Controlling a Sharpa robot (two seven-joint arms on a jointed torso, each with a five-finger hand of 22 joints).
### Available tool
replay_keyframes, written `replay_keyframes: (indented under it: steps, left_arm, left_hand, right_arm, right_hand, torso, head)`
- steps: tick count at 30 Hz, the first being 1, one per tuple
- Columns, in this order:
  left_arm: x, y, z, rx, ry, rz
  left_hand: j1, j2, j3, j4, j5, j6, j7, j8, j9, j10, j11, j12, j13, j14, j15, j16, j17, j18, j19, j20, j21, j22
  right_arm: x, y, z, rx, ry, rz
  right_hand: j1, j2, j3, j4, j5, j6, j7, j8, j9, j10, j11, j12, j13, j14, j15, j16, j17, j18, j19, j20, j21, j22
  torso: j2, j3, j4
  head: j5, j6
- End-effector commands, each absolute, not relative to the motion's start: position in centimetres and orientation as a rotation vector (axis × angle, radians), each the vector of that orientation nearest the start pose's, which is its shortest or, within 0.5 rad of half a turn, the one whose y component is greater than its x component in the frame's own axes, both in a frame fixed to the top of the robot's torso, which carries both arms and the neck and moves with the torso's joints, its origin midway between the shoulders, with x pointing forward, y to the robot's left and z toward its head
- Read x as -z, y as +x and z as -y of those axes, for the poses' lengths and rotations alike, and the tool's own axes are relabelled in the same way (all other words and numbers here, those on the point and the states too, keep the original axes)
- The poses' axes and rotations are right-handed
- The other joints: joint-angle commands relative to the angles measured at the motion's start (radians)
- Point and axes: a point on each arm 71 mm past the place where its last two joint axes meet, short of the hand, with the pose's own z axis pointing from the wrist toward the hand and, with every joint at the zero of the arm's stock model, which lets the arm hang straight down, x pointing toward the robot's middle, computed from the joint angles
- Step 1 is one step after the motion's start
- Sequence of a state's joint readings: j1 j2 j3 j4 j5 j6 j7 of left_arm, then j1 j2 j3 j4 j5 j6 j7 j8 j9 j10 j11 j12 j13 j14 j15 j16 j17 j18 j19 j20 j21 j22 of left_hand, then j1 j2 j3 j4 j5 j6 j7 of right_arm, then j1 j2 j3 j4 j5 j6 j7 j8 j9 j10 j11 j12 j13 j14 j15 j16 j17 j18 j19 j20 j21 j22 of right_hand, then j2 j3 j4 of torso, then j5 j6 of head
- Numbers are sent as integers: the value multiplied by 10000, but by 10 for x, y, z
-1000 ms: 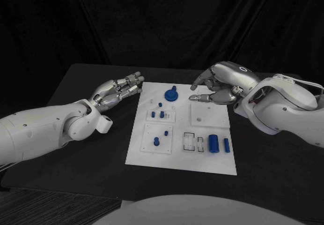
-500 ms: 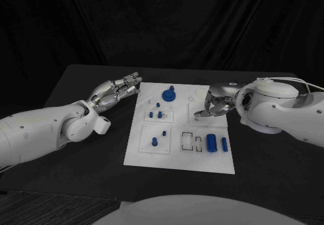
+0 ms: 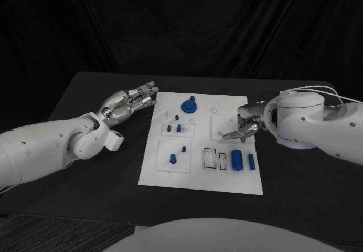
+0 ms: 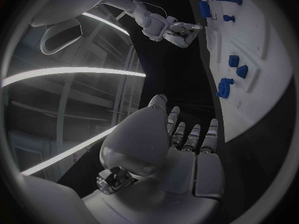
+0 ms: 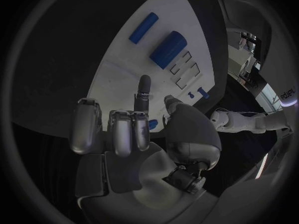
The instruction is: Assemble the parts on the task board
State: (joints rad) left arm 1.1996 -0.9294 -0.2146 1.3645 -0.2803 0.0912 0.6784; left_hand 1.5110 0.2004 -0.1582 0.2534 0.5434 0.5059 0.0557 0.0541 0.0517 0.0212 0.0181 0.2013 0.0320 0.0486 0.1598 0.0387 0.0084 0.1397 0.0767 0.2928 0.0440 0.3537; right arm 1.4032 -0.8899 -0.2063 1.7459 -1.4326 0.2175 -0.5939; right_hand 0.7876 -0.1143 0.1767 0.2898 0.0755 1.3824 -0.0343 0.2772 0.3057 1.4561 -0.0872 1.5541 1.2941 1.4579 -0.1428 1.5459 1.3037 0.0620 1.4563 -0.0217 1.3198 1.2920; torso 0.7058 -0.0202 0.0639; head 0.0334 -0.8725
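Observation:
The white task board (image 3: 227, 184) lies mid-table. On it sit a round blue part (image 3: 188, 107), small blue pegs (image 3: 173, 127), two more pegs (image 3: 178, 154), and a thick blue cylinder (image 3: 238, 159) beside a thin one (image 3: 251, 161). My right hand (image 3: 243, 127) hovers low over the board's right side, above the square inset plate (image 3: 224, 123). In the right wrist view the right hand (image 5: 134, 134) has one finger and the thumb stretched out, the others curled, and nothing held. My left hand (image 3: 130, 102) stays off the board's left edge, fingers straight.
Black table (image 3: 91, 173) surrounds the board on all sides. Two rectangular slots (image 3: 215, 158) lie left of the thick cylinder. From the left wrist view, the board (image 4: 261, 99) runs past my left hand (image 4: 181, 149), with my right hand (image 4: 179, 32) beyond.
My right hand has come from the board's far right corner toward me and lower, over the right-hand inset plate. The left hand has not moved.

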Motion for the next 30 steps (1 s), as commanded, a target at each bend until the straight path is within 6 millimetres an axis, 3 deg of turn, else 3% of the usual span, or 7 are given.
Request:
replay_keyframes:
  steps: [1, 3, 6, 15, 19, 25, 30]
  left_arm:
    - [218, 469, -278, 18057, -6309, -14429]
    - [218, 469, -278, 18061, -6310, -14438]
    - [218, 469, -278, 18062, -6312, -14445]
    - [219, 469, -278, 18047, -6328, -14472]
    - [219, 469, -278, 18038, -6334, -14482]
    - [219, 469, -278, 18034, -6347, -14507]
    - [219, 469, -278, 18028, -6358, -14527]
  left_hand:
    - [131, -24, -35, -141, 122, 73, 48, -24, -8, -37, 98, 149, -13, -8, 138, 120, 88, 237, 103, -5, -20, -102]
    - [131, -24, -35, -141, 122, 73, 48, -24, -8, -37, 98, 149, -13, -8, 138, 120, 88, 237, 103, -5, -20, -102]
    - [137, -20, -28, -147, 123, 79, 55, -23, -7, -28, 109, 184, -8, -9, 138, 120, 88, 235, 103, -5, -20, -104]
    - [155, -15, -8, -166, 133, 104, 70, -20, -5, -5, 137, 248, 1, -5, 140, 127, 90, 230, 107, -5, -19, -106]
    - [161, -16, -4, -173, 135, 105, 73, -20, -5, 0, 142, 258, 2, -5, 140, 129, 90, 229, 109, -5, -19, -103]
    - [174, -21, 5, -190, 142, 106, 79, -20, -5, 10, 153, 280, 5, -4, 141, 130, 90, 226, 109, -5, -19, -109]
    - [185, -24, 12, -203, 150, 109, 84, -20, -5, 18, 161, 301, 7, -4, 142, 132, 90, 224, 110, -5, -19, -114]
  right_arm:
    - [179, 446, 194, -581, -3611, -21916]
    - [179, 446, 194, -572, -3633, -21932]
    - [179, 445, 194, -550, -3661, -21967]
    - [188, 440, 199, -486, -3670, -22251]
    - [190, 438, 200, -516, -3645, -22310]
    - [193, 434, 200, -613, -3577, -22358]
    - [194, 432, 200, -798, -3420, -22373]
  right_hand:
    - [-1033, 142, 111, 68, -252, 653, -103, 345, 369, 1147, -130, 166, 2767, 1102, -124, 191, 2555, -129, 320, -150, 309, 2151]
    - [-1134, 129, 102, 69, -251, 727, -131, 396, 420, 1147, -151, 166, 2767, 1096, -144, 178, 2529, -122, 303, -169, 285, 2141]
    - [-1293, 474, -74, 30, 40, 757, -150, 448, 538, 1147, -171, 166, 2767, 1099, -173, 184, 2544, -113, 270, -201, 256, 2126]
    - [-992, 692, -480, 11, 842, 787, -189, 609, 818, 1147, -208, 166, 2767, 1090, -200, 164, 2507, -96, 213, -230, 206, 2100]
    - [-943, 702, -555, 6, 967, 706, -180, 582, 844, 1147, -204, 166, 2767, 1075, -197, 129, 2440, -75, 171, -229, 116, 2071]
    - [-791, 716, -715, -3, 1057, 431, -121, 432, 854, 1147, -163, 166, 2767, 1071, -163, 119, 2427, -38, 92, -207, -60, 2016]
    - [-535, 731, -909, -2, 1227, -35, 16, 31, 760, 1147, -65, 166, 2767, 1060, -45, 91, 2380, -2, 17, -119, -261, 1954]
  torso:
    - [-9, -2, 2]
    - [-13, -5, 0]
    - [-8, -5, -3]
    - [0, 2, -10]
    - [-8, -1, -9]
    - [-9, -6, -3]
    - [-3, 2, -4]
  head:
    - [-15, -1]
    - [-35, -1]
    - [-57, -1]
    - [-28, -1]
    - [-31, -1]
    - [-49, -1]
    - [-51, -1]
